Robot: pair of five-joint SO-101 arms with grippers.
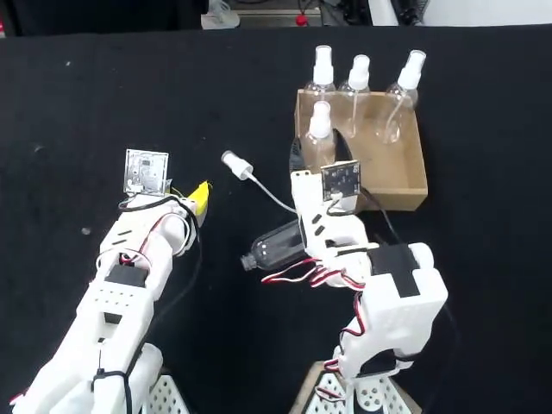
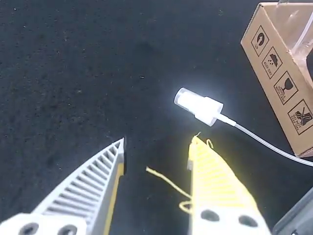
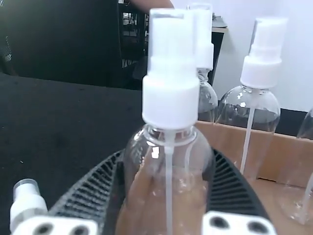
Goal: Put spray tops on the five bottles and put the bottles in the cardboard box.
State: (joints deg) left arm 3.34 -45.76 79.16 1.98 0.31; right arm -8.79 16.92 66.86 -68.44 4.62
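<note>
Bottles [image 1: 356, 86] across box [image 1: 401, 177] rear (front-rt open)

Four handling pictograms [image 2: 285, 89] on cardboard box [image 2: 288, 29]

Black surface [image 1: 86, 103]. On it: cardboard box [image 1: 405, 177] at far right, loose spray top [image 1: 235, 164] beside box, capless bottle [image 1: 276, 246] on its side nearby.

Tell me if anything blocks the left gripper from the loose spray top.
Nothing visible does. The left gripper is open, with bare table between it and the spray top; the box stands off to one side.
</note>
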